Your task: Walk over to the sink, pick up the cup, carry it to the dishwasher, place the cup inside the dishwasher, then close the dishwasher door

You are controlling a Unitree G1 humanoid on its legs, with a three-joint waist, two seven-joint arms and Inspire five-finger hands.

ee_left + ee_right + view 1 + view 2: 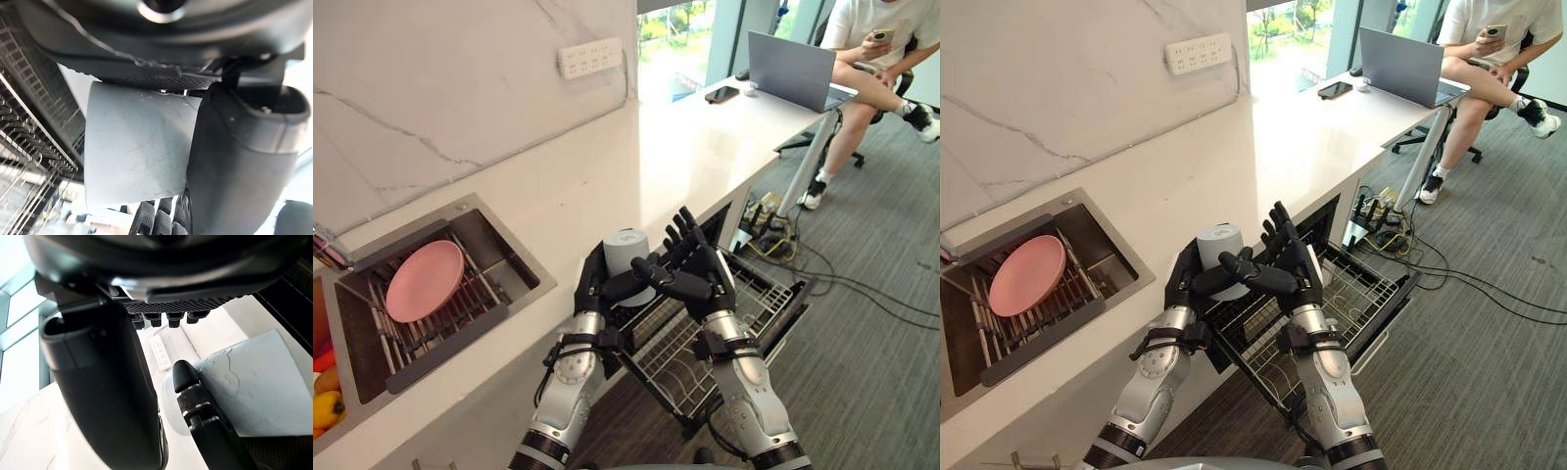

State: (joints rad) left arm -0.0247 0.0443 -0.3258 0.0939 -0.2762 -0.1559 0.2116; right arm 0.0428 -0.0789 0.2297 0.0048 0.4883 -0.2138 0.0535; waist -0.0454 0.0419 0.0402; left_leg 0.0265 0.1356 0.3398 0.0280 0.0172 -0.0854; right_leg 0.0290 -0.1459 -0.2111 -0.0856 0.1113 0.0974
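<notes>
You've got a long white tabletop [607, 171] with a sink [530, 266] sunk into the near end, plus a laptop [788, 70] and phone [722, 94] lying at the far end.

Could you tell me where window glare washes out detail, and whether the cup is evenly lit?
Left eye view: daylight from the window bleaches the counter beside the phone; the cup in the left hand is evenly lit. Left wrist view: the cup's scratches show, the corner behind it blown white. Right wrist view: the background behind the right hand is washed out.
</notes>
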